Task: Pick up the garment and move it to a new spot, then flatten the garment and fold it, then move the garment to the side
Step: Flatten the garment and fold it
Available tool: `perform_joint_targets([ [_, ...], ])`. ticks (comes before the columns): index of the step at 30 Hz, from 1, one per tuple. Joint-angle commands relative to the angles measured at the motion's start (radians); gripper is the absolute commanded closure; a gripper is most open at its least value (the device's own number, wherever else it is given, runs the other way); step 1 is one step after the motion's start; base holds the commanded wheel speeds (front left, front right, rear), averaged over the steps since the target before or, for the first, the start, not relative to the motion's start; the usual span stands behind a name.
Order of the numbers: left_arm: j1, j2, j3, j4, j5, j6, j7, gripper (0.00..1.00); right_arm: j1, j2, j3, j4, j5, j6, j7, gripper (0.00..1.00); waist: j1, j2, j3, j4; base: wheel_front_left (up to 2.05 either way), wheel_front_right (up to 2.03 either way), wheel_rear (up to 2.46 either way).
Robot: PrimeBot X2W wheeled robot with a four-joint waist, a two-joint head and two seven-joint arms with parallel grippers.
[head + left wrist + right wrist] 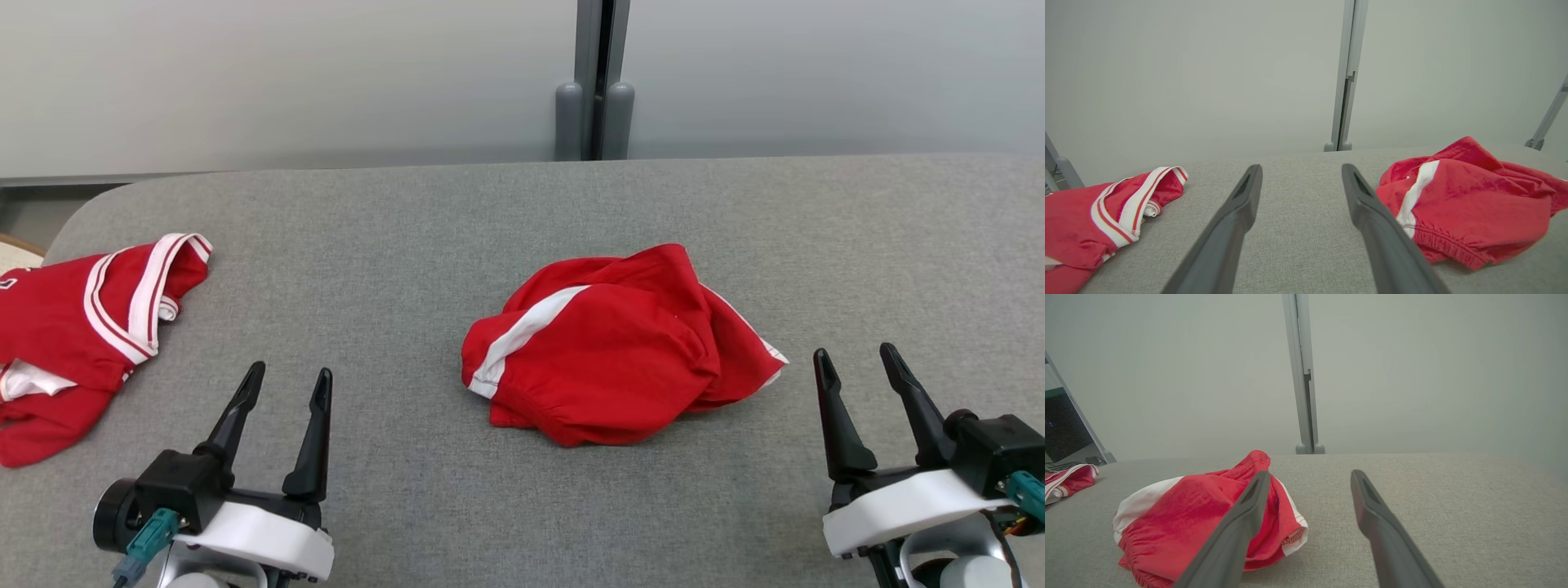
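Both the left gripper (291, 371) and right gripper (854, 353) sit spread apart, holding nothing. The garment (612, 351) lies bunched on the surface (408, 229) between them. Best to grab a thick fold, then lift slowly.

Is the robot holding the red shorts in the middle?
No, the red shorts lie crumpled on the grey table, with the left gripper and right gripper both open and apart from them.

— What's behind the table (522, 204)?
— I see a pale grey wall (286, 82) of two panels, with a grey post (600, 73) at their joint, its rounded feet at the far edge of that grey fabric top.
— Light?
— Soft and even from here.
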Motion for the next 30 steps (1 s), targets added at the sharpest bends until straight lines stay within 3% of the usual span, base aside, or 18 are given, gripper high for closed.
perform_joint_targets([
  [1,-0.017,0.005,-0.002,-0.005,0.006,0.002,0.000,0.00,-0.006,-0.005,-0.002,-0.003,-0.002,0.000,0.006,0.00,0.0000,0.0000,0.009,0.005,0.00,0.00,0.00],
  [11,-0.100,-0.017,-0.015,-0.038,0.021,-0.007,-0.011,0.00,-0.144,-0.054,0.028,0.023,-0.018,0.000,0.117,0.00,0.0000,0.0000,0.120,0.081,0.00,0.00,0.00],
  [23,-0.169,-0.060,-0.011,-0.032,0.039,-0.028,-0.020,0.00,-0.361,-0.130,0.117,0.139,-0.013,0.000,0.306,0.00,0.0000,0.0000,0.221,0.161,0.00,0.00,0.00],
  [24,-0.175,-0.063,-0.007,-0.033,0.042,-0.031,-0.020,0.00,-0.373,-0.135,0.120,0.151,-0.010,0.000,0.320,0.09,0.0000,0.0000,0.226,0.163,0.00,0.00,0.00],
  [25,-0.179,-0.069,0.001,-0.035,0.051,-0.033,-0.020,0.00,-0.394,-0.141,0.132,0.162,-0.005,0.000,0.332,0.70,0.0000,0.0000,0.232,0.165,0.00,0.00,0.00],
  [26,-0.179,-0.069,0.001,-0.035,0.051,-0.033,-0.020,0.00,-0.394,-0.141,0.132,0.162,-0.005,0.000,0.332,0.70,0.0000,0.0000,0.232,0.165,0.00,0.00,0.00],
  [27,-0.179,-0.072,0.005,-0.035,0.055,-0.036,-0.020,0.00,-0.402,-0.143,0.135,0.165,-0.002,0.000,0.333,0.77,0.0000,0.0000,0.234,0.165,0.00,0.00,0.00],
  [28,-0.182,-0.075,0.009,-0.035,0.055,-0.039,-0.019,0.00,-0.409,-0.143,0.135,0.162,0.000,0.000,0.324,1.00,0.0000,0.0000,0.236,0.164,0.00,0.00,0.00],
  [30,-0.188,-0.082,0.020,-0.038,0.062,-0.042,-0.019,0.00,-0.413,-0.140,0.128,0.149,0.003,0.000,0.300,1.00,0.0000,0.0000,0.239,0.160,0.00,0.00,0.00],
])
